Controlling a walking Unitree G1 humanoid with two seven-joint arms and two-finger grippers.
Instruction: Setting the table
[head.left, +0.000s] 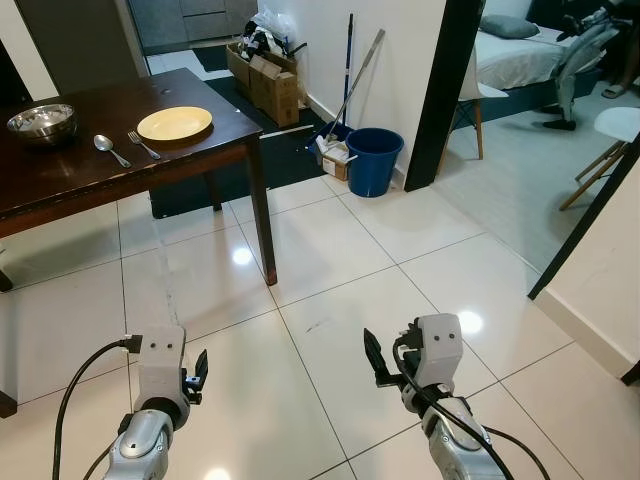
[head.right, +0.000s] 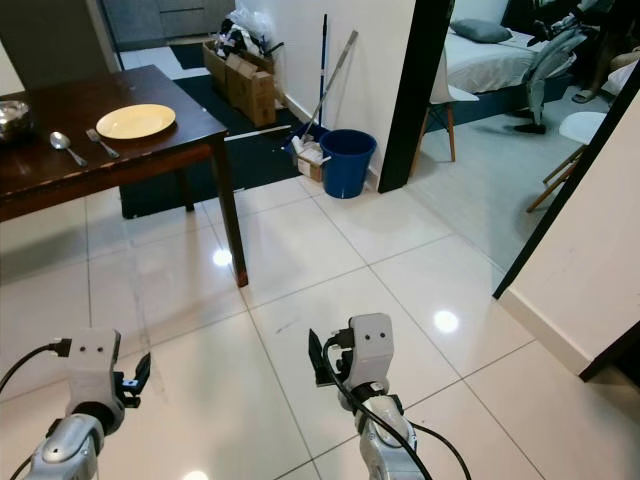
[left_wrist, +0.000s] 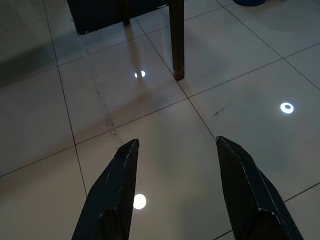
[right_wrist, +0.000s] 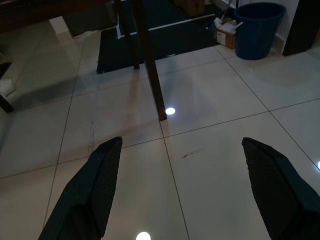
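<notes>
Left gripper: fingers spread wide, holding nothing, low over the floor tiles.
Right gripper: fingers spread wide, also empty, above the tiles.
Table: well ahead on the robot's left, dark wood.
Place setting: one yellow plate near the table corner; one fork beside it; one spoon next; one metal bowl farther left.
Step advice: probably approach squarely, staying clear of the table leg.

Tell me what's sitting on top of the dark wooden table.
On the table: a yellow plate, a fork and spoon beside it, and a metal bowl. The table runs past the frame's edge, so anything farther along is unseen.
</notes>
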